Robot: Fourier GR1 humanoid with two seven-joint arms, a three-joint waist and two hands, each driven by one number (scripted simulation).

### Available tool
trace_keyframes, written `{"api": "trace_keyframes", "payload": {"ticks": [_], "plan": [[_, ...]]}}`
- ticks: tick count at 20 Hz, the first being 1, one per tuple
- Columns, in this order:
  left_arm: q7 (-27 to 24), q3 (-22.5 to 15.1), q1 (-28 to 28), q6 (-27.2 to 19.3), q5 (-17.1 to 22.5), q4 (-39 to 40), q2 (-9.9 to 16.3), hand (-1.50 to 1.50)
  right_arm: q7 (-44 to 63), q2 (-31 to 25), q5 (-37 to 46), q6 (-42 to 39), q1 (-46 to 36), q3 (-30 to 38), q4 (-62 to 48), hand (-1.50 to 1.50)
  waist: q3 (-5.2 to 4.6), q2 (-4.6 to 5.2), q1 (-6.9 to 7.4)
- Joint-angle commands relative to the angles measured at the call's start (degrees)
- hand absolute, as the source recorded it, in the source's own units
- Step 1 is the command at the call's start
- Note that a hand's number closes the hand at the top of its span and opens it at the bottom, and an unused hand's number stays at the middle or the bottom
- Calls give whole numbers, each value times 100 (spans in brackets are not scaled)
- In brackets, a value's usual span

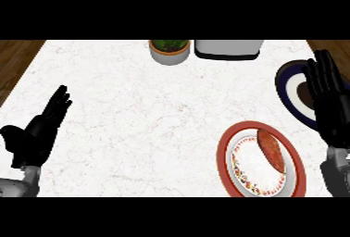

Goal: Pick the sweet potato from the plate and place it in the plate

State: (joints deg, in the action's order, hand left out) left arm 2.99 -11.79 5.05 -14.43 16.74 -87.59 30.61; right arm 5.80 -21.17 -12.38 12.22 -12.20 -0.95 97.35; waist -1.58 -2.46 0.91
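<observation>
The right hand (328, 99) has its fingers (322, 69) straight and held together, pointing toward the counter's far edge; they hold nothing. The hand hangs at the counter's right edge, covering part of a dark blue plate (284, 83) with a white ring and a dark centre, which lies near the far right corner. Whether the hand touches that plate cannot be told. Its grey forearm (335, 173) comes up along the right edge from the near side. The left hand (37, 132) is open as well, fingers straight and angled toward the far edge, thumb spread out to the left, with nothing in its hold; it shows near the counter's left edge, toward the near left corner. The sweet potato (271, 147), reddish brown and long, lies on the red plate (224, 152), on the right part of its white, patterned middle, just beside the rim. That plate sits near the near right corner of the white marble counter (137, 115), apart from the blue plate and just left of the right forearm. At the far edge stand a pot (169, 51) with a green plant and, just to its right, a grey toaster (228, 48).
</observation>
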Motion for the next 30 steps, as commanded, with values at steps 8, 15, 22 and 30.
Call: {"api": "trace_keyframes", "payload": {"ticks": [8, 15, 22, 30], "plan": [[502, -632, -409, 15, 420, 391, -1092, 0, -1316, -2134, 977, -1852, -651, 433, -1121, 150, 162, 428, 27], [552, -660, -401, 72, 381, 611, -1294, 0, -4363, -1581, 100, -2956, -776, 1243, -3768, -150, 176, 315, 45], [364, -592, -560, 163, 258, 744, -1385, 0, -4593, -2520, 1314, -3558, -1041, 636, -4211, -150, 159, 270, 6], [546, -439, -621, 202, 287, 601, -1299, 0, -3699, -3013, 2461, -3634, -699, -273, -2759, -150, 151, 221, -114]]}}
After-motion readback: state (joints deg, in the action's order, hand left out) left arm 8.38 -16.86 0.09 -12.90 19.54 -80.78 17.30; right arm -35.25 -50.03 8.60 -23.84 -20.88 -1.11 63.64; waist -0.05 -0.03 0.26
